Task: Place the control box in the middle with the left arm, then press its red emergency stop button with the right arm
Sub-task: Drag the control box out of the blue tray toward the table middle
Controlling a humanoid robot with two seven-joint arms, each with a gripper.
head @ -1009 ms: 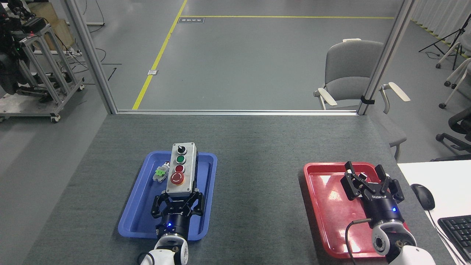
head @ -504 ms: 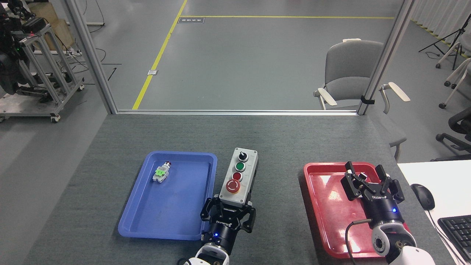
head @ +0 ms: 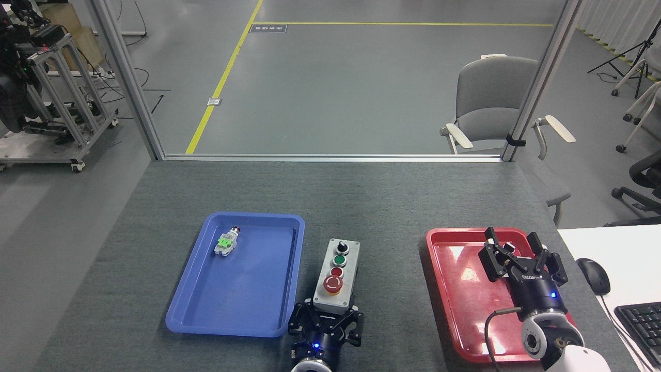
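Control box (head: 336, 276): light grey, black base, on the bare dark grey tabletop (head: 382, 206) between the blue tray (head: 206, 315) and the red tray (head: 454, 310); near end sits between the claws of the left gripper (head: 327, 319), which close on it. Red emergency stop button (head: 332, 283): control nearest those claws. Right gripper (head: 519, 256): over the red tray, claws spread, nothing between them. Small switch part (head: 225, 244): inside the blue tray, well left of the left gripper's jaws.
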